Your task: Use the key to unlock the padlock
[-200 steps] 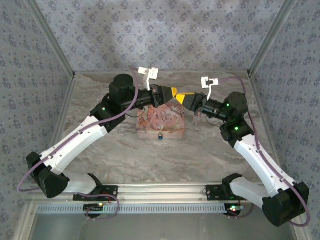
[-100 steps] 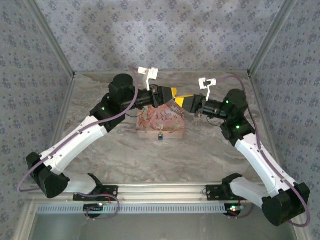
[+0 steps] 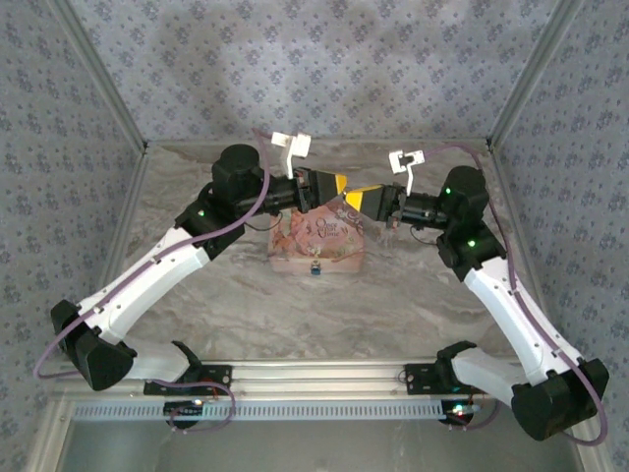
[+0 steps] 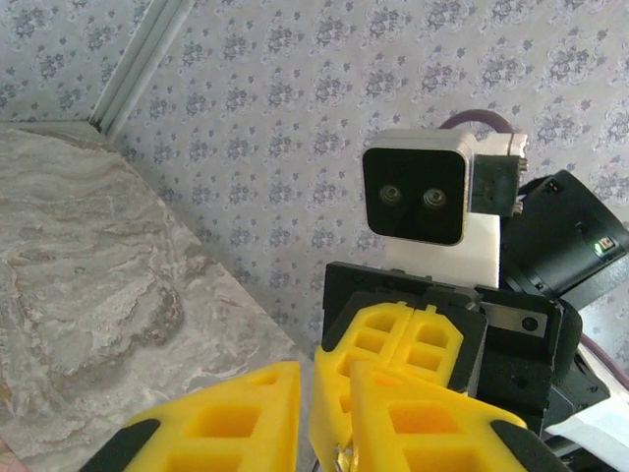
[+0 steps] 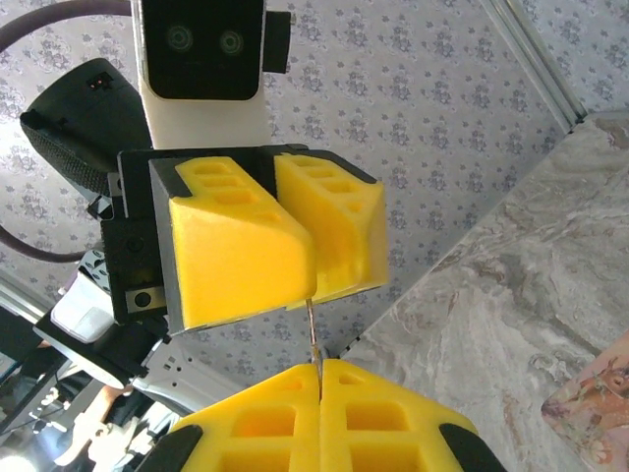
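Both grippers meet tip to tip in the air above the back of the pink box (image 3: 319,236). The key (image 5: 312,329) is a thin pale metal strip spanning the short gap between them. My right gripper (image 5: 318,364) is shut on its lower end. Its upper end runs in between the yellow fingers of my left gripper (image 5: 308,295), which stand a little apart around it. In the left wrist view, the left gripper (image 4: 325,372) faces the right gripper's fingers (image 4: 413,339), with a glint of the key (image 4: 340,460) between. The padlock (image 3: 316,266), small and blue, hangs at the box's front edge.
The pink box lies mid-table on the marbled top (image 3: 236,295). Patterned walls close the back and both sides, with metal posts in the corners (image 3: 531,79). Each arm reaches in from its base at the near edge.
The right arm's wrist and elbow have shifted slightly up and back. The two grippers stay together above the box, and the box and padlock have not moved.
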`<state>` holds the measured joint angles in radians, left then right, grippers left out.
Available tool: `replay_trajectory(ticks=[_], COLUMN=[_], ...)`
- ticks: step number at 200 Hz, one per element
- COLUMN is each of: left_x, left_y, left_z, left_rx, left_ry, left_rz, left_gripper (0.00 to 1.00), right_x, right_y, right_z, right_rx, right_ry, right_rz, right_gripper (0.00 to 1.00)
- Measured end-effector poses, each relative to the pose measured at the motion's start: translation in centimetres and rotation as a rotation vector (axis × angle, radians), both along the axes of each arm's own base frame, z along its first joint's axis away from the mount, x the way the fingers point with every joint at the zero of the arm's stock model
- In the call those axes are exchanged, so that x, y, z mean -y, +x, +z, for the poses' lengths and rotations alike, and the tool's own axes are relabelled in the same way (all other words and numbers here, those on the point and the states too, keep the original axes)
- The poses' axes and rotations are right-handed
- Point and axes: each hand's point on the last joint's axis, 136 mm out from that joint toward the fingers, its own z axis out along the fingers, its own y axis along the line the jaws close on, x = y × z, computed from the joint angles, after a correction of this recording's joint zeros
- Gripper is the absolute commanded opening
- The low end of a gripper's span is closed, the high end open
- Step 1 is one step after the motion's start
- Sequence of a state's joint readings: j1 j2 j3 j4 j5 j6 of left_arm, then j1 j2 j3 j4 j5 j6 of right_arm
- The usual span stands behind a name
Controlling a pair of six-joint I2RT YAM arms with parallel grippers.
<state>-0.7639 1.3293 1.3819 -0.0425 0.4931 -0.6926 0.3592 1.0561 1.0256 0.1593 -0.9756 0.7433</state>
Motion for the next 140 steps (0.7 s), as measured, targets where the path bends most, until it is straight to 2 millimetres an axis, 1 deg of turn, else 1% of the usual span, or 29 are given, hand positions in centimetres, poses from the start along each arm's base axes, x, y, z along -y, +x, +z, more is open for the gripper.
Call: replay_trajectory(ticks=[25, 62, 78, 109, 113, 117, 121, 135, 140], left_x=[0.07, 0.10, 0.10, 0.09, 0.09, 0.09, 0.08, 0.02, -0.03], left_y=[-0.29, -0.39, -0.43, -0.54, -0.53, -0.53, -0.50, -0.33, -0.20], left_z=[-0.22, -0.31, -0.31, -0.36, -0.37, -0.38, -0.42, -0.55, -0.57], left_rx=[-0.010, -0.012, -0.013, -0.012, -0.013, -0.013, -0.014, -0.021, -0.023], left_ry=[0.006, 0.009, 0.008, 0.010, 0.011, 0.011, 0.012, 0.016, 0.016], left_rz=[-0.017, -0.023, -0.025, -0.035, -0.034, -0.034, -0.032, -0.021, -0.013], left_gripper=[0.11, 0.06, 0.00, 0.00, 0.00, 0.00, 0.00, 0.00, 0.00], right_x=[0.09, 0.30, 0.34, 0.40, 0.44, 0.47, 0.51, 0.69, 0.81], right_y=[0.13, 0.17, 0.23, 0.21, 0.25, 0.27, 0.30, 0.62, 0.78], right_z=[-0.31, -0.18, -0.27, -0.30, -0.29, -0.29, -0.29, -0.26, -0.18], right_rx=[-0.014, -0.015, -0.020, -0.022, -0.022, -0.022, -0.022, -0.021, -0.026], right_ry=[-0.007, -0.007, -0.009, -0.010, -0.010, -0.010, -0.010, -0.010, -0.006], right_rz=[0.005, 0.012, 0.015, 0.027, 0.025, 0.025, 0.024, 0.005, -0.008], right_gripper=[0.00, 0.00, 0.00, 0.00, 0.05, 0.13, 0.18, 0.35, 0.39])
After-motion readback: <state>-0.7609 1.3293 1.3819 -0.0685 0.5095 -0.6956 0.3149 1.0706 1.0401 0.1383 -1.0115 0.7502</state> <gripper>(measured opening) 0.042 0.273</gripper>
